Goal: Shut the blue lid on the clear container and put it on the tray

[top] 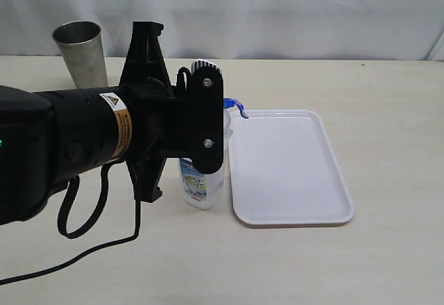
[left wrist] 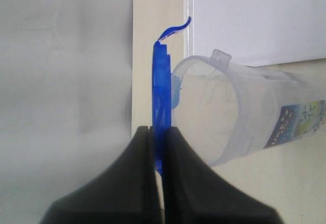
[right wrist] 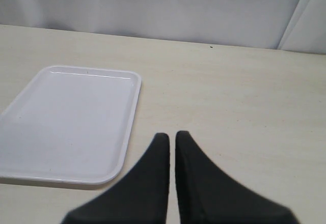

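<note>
In the left wrist view my left gripper point(left wrist: 159, 130) is shut on the blue lid point(left wrist: 162, 81). The lid is seen edge-on, with one flap curling off its far end. It stands right against the open mouth of the clear container point(left wrist: 239, 117), whose printed label faces the camera. In the exterior view the container point(top: 201, 187) stands upright just left of the white tray point(top: 291, 166). Only a sliver of the lid point(top: 237, 105) shows past my left arm there. My right gripper point(right wrist: 172, 135) is shut on nothing, above bare table beside the tray point(right wrist: 71, 122).
A metal steel cup point(top: 81, 52) stands at the back left of the table. My left arm and its cable point(top: 83, 208) fill the left foreground of the exterior view and hide the container's top. A pale curtain hangs behind the table.
</note>
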`<action>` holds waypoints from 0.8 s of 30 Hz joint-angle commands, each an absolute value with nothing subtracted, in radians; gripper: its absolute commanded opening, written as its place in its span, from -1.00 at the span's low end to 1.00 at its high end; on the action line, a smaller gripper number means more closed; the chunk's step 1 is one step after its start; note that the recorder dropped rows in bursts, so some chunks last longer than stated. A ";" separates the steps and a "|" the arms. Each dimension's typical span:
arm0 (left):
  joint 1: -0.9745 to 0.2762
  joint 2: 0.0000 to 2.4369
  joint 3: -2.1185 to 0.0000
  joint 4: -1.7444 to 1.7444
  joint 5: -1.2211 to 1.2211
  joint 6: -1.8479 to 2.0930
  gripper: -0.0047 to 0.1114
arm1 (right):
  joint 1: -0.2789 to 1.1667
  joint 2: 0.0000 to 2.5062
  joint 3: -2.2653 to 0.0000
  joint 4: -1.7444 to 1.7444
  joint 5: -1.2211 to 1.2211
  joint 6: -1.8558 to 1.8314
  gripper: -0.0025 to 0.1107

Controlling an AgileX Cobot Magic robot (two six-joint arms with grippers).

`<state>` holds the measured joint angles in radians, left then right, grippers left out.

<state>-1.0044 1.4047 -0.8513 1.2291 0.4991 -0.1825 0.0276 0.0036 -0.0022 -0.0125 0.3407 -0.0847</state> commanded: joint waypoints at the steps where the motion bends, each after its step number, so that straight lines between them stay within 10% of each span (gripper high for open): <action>1: -1.012 1.414 -0.851 1.222 0.531 -0.210 -0.92 | 0.025 0.000 0.000 -0.012 0.341 -0.082 -0.88; 24: -1.012 1.414 -0.851 1.420 0.543 -0.214 -0.92 | 0.025 0.000 0.000 -0.012 0.341 -0.082 -0.88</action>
<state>-1.0044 1.4116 -0.8513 1.3894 0.5350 -0.2043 0.0276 0.0036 -0.0022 -0.0125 0.3407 -0.0847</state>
